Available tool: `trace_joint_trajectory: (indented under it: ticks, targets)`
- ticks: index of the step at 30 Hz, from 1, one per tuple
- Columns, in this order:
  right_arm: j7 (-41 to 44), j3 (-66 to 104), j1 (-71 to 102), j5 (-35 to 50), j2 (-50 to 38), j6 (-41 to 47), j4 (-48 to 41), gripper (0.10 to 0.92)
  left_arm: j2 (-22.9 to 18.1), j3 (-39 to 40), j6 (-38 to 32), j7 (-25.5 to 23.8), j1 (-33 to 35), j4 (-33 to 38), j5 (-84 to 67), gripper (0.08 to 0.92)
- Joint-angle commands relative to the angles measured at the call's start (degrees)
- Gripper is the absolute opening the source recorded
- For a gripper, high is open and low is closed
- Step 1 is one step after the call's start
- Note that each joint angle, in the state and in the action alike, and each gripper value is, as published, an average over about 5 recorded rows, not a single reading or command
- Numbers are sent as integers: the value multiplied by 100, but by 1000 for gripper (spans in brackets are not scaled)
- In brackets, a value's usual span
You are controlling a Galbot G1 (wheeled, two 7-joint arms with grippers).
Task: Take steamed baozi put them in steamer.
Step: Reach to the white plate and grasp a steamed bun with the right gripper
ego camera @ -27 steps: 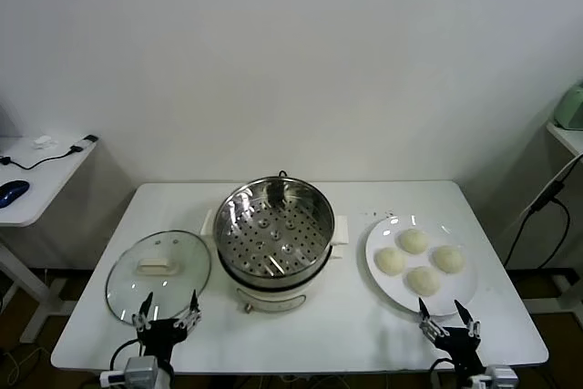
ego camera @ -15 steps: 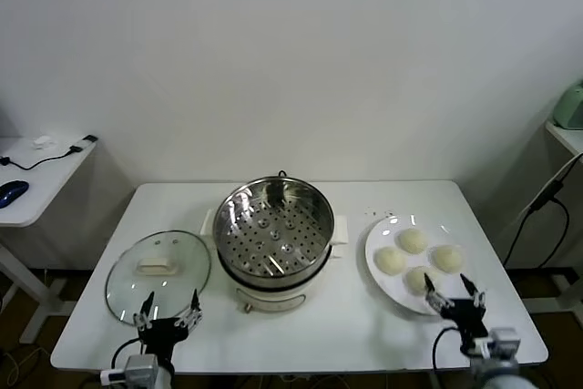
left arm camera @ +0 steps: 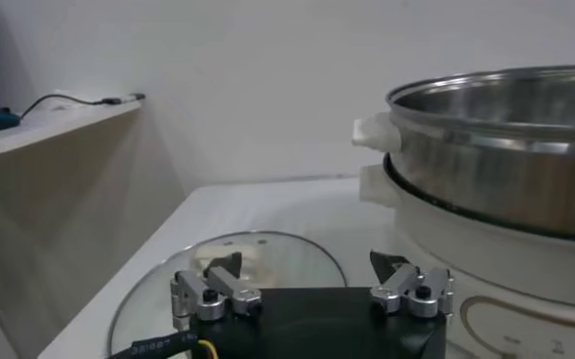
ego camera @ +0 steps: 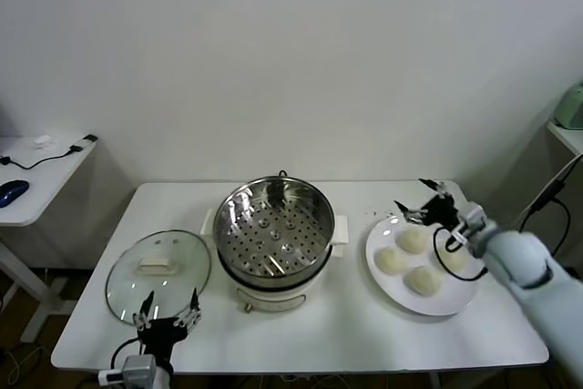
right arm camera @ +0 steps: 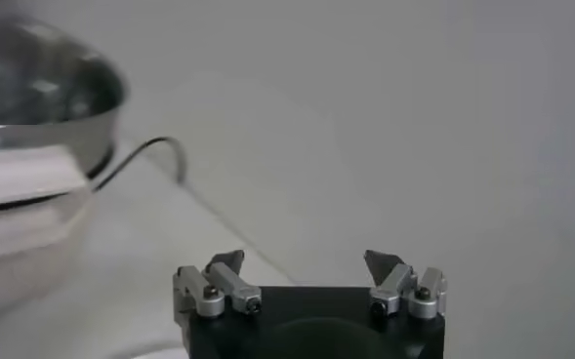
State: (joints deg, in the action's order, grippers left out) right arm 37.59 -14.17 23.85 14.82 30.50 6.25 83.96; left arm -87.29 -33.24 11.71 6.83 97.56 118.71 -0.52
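Bright even light, soft shadows

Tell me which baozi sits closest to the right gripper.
The rear baozi, farthest back on the plate; the open right gripper hovers just behind it, the other three lie nearer the front.

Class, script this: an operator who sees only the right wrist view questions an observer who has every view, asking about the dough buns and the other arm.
Operator: My right claw is open, with a shiny steel pot off to one side. Where are the buns?
Observer: Four pale cream round dough buns lie on the flat white plate, to the right of the round stainless-steel steamer. Your claw hovers over the plate's far edge.
Operator: And the other arm?
Observer: The left claw hangs open at the near edge of the white table, just in front of the round glass lid.
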Motion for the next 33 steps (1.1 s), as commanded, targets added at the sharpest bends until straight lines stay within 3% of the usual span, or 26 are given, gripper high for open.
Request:
trace_joint_trajectory:
  ticks: [1,6,16,33]
  targets:
    - [3274,-6377,-5801,-613,-747,-1321,-1671,823,-5,32,-61,-14,-3,-70,-23,823]
    - [3385,-7038,-6153,-306,-82,-1011,-2046,823,8,41,-79,-24,-38,-133,-25,823]
    - [2680,-6725,-5010,280,934,58,-2617,823,12,52,-51,-100,-24,-143,33,823]
    - [2216,-5590,-3677,-48,2163,47,-4128,823,-82,163,-139,-141,-9,-335,247,823]
